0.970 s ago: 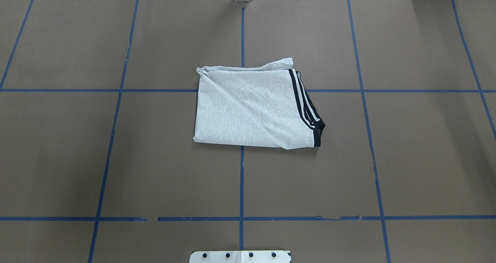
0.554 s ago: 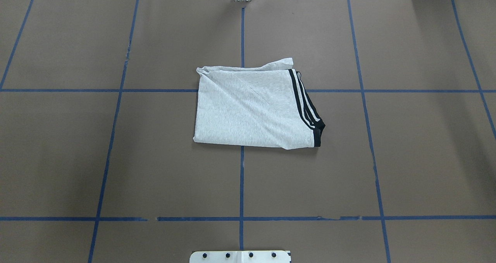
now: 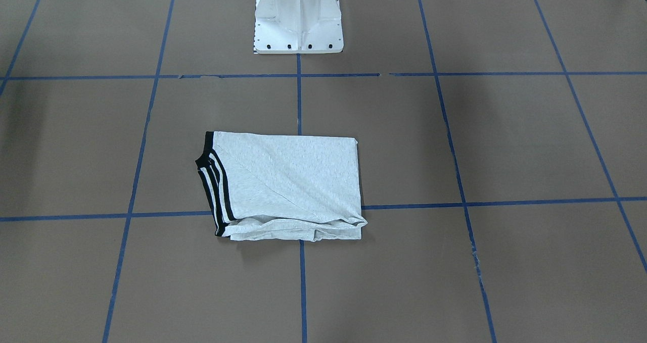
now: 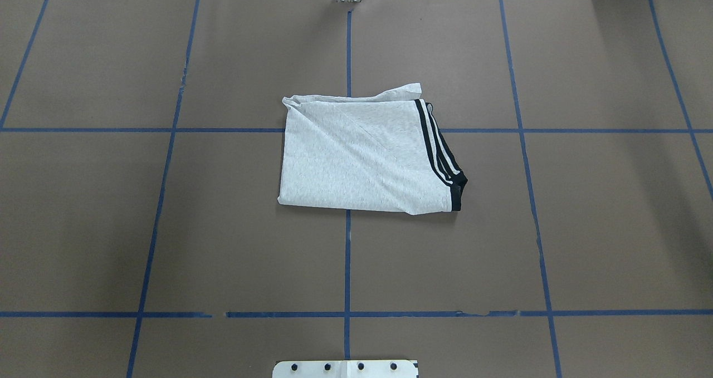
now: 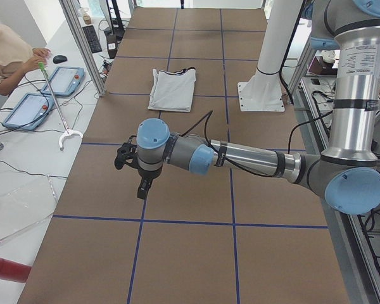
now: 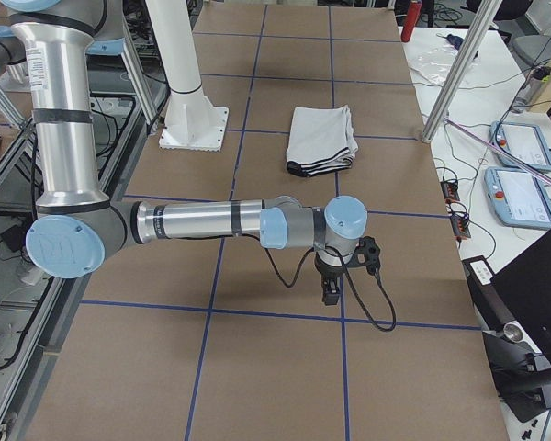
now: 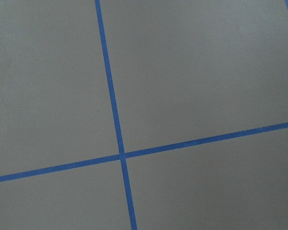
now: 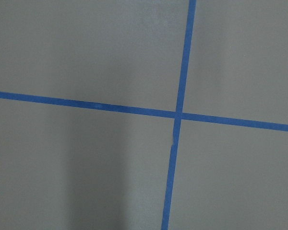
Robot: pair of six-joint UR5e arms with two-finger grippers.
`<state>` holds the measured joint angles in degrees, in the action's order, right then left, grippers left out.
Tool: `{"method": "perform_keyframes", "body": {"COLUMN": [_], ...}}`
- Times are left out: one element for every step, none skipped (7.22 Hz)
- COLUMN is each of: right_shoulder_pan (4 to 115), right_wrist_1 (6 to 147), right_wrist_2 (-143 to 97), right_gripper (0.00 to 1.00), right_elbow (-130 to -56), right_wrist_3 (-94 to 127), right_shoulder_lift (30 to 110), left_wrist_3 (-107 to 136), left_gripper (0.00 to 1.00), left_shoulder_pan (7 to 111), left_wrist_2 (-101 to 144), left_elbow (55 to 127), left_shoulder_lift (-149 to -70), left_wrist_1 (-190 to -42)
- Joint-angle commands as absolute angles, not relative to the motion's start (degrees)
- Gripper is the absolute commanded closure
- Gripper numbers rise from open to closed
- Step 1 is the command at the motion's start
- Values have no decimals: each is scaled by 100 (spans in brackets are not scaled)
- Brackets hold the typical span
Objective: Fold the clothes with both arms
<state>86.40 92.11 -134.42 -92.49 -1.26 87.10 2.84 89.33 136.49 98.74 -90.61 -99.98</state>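
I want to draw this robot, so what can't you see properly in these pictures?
T-shirt: folded up, so its inner layers are hidden in every view.
Left gripper: shows only in the exterior left view, small and dark; open or shut is unclear.
Right gripper: shows only in the exterior right view; the same problem.
Pedestal base: cut off by the overhead view's bottom edge.

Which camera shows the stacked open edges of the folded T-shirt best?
Exterior front-facing: the T-shirt turns its layered edges toward that camera. Overhead shows mainly the flat top and a ruffle at the far edge; both side views show it small and distant; the wrist cameras show only brown table cover and blue tape.
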Motion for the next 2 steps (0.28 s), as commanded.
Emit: {"method": "perform_keyframes", "body": {"right_shoulder_pan": [8640, 8640], "right_wrist_1": [9211, 9211], "right_wrist_2": [-13438, -13438], "right_gripper": [0, 0], "right_elbow": [-9255, -9246], "right_wrist_3": [-123, -132], "right_shoulder_lift": [8710, 8710], "left_wrist_3": [264, 264], "left_gripper": [0, 0], "left_shoulder_pan": [8938, 8938], "left_wrist_2": [13641, 13641], "left_elbow": [9888, 9888], "left_shoulder_lift": [-9053, -9053], "left_wrist_1": [-10124, -10134]}}
